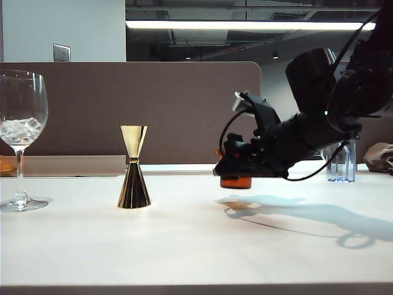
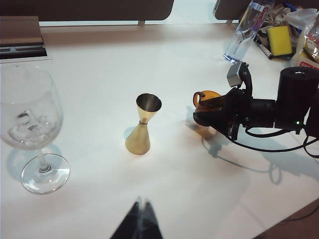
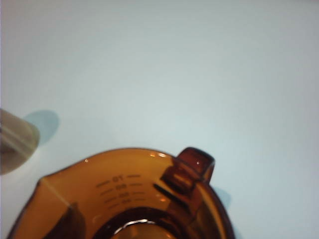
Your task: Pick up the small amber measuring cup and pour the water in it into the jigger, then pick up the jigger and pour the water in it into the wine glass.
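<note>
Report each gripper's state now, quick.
Left gripper: shut, holding nothing, hovering near the wine glass.
Right gripper: shut on the small amber measuring cup, lifted off the table.

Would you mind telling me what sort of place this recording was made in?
Most likely an open-plan office or lab. A white desk is backed by a brown partition panel, long ceiling strip lights hang over a dim room behind, and a plastic water bottle and yellow sponge clutter the desk's far end.
</note>
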### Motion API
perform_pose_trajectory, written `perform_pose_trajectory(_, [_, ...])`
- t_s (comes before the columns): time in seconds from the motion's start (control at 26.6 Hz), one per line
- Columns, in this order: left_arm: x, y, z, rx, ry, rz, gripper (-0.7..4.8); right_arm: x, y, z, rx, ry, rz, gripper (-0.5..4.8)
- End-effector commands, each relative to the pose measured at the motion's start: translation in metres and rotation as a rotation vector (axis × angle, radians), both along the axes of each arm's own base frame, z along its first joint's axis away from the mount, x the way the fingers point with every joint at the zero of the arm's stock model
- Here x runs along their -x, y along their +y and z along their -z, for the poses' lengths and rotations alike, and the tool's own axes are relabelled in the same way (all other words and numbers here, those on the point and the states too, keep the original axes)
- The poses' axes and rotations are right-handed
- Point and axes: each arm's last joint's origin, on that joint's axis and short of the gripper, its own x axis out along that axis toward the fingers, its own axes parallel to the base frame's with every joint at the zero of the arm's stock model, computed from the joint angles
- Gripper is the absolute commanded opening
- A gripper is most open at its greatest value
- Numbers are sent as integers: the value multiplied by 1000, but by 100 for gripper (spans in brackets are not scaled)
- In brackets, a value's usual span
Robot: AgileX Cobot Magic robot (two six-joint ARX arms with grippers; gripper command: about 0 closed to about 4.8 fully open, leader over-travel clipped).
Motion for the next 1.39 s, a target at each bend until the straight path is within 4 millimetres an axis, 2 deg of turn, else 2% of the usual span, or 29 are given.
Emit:
perform_pose_trajectory(0.04, [0,0,-2,1,-16,3,-2,-1,1,-14,-23,-59,-3,-1])
perform_pose_trajectory(0.38, [0,0,-2,1,-15,3,-2,2,0,-29,-39,-93,-3,-1])
perform_pose_trajectory(0.49, [0,0,-2,1,-15,3,-2,-3,3,-33,-13,-36,-4,0])
perform_pose_trajectory(0.68, [0,0,-2,1,-15,3,-2,-12,19,-55,0,-75,-27,0])
perform_pose_trajectory(0.86, [0,0,-2,1,-15,3,-2,-16,29,-69,9,-66,-45,0])
perform_pose_trajectory(1.39, [0,0,-2,1,-15,3,-2,-24,40,-97,72,-62,-62,1])
